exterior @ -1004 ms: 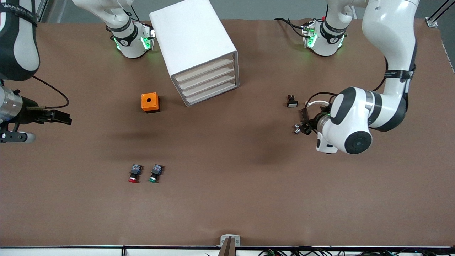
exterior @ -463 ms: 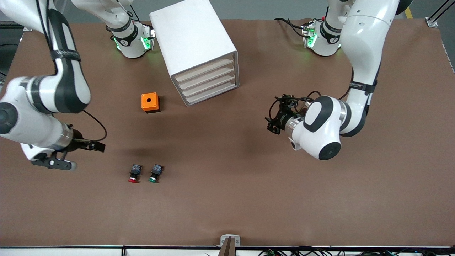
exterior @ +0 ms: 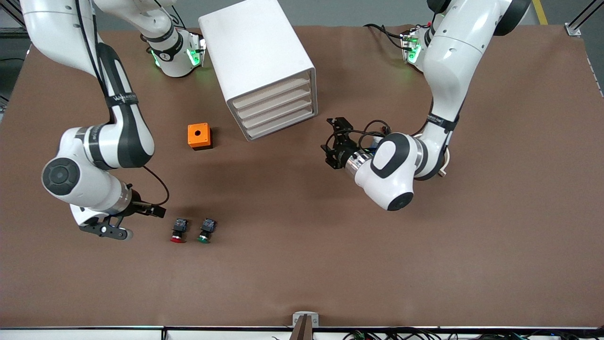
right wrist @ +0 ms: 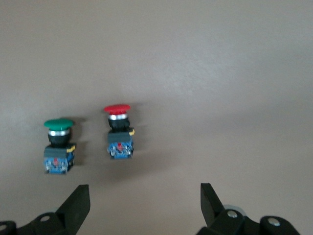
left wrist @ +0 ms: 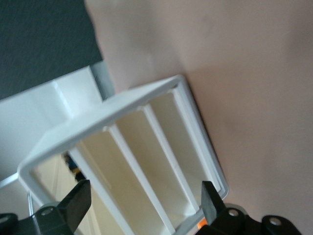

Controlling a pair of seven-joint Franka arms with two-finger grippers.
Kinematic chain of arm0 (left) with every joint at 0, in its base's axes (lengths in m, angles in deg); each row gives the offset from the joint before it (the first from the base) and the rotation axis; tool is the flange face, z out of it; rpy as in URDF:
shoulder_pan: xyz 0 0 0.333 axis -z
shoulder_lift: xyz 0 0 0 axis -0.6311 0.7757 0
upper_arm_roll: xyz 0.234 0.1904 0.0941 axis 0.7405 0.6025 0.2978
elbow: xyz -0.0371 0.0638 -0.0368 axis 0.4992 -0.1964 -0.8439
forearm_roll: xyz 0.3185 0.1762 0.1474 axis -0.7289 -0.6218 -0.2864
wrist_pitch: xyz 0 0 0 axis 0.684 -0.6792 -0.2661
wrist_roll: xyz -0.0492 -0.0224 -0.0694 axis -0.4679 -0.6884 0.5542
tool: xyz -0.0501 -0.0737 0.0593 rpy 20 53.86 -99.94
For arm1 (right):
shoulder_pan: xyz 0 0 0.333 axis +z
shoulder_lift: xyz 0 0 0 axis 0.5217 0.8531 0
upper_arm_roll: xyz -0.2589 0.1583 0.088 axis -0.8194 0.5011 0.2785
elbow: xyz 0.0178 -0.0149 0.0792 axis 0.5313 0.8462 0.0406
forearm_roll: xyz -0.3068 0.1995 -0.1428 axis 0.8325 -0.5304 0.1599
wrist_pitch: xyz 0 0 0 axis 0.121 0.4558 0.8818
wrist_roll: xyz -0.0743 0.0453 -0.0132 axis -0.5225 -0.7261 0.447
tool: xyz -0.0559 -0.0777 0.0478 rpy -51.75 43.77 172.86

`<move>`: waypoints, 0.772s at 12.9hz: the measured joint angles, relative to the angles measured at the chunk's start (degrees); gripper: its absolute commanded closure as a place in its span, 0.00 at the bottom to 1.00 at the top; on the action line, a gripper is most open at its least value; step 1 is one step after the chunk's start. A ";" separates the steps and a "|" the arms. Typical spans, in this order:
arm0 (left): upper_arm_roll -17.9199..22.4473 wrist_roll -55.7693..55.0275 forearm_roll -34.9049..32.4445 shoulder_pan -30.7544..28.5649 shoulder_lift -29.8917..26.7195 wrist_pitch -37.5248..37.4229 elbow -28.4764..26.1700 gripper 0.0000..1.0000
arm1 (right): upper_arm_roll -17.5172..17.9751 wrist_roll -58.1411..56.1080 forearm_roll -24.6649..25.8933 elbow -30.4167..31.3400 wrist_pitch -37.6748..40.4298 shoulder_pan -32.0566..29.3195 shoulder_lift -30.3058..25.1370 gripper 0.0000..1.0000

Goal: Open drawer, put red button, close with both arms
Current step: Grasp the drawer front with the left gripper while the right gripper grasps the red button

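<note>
Front view: the red button (exterior: 178,231) lies on its side beside the green button (exterior: 205,230), cap toward the camera. The right gripper (exterior: 153,211), spread and empty, hangs just beside it. The left gripper (exterior: 337,141), spread, faces the seemingly closed drawers (exterior: 278,111).

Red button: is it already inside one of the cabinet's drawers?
No, the red button lies on the table beside the green button.
</note>
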 measured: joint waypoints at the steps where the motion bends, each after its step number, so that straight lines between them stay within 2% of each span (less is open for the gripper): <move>1: -0.01 -2.87 1.46 0.65 0.51 -0.03 0.07 0.01 | 0.00 0.62 -0.42 0.01 -2.29 0.18 1.66 0.00; 5: -0.03 -13.62 6.29 3.13 3.60 -0.15 0.20 0.03 | 0.03 1.01 -2.89 -0.11 -9.55 1.27 7.41 0.00; 9: -0.07 -16.61 8.84 5.25 5.91 -0.42 0.27 0.22 | 0.04 1.51 -4.10 -0.14 -12.80 2.38 10.01 0.00; 10: -0.08 -16.80 8.91 5.95 6.26 -0.46 0.27 0.24 | 0.04 1.94 -4.19 -0.15 -13.41 2.49 10.69 0.00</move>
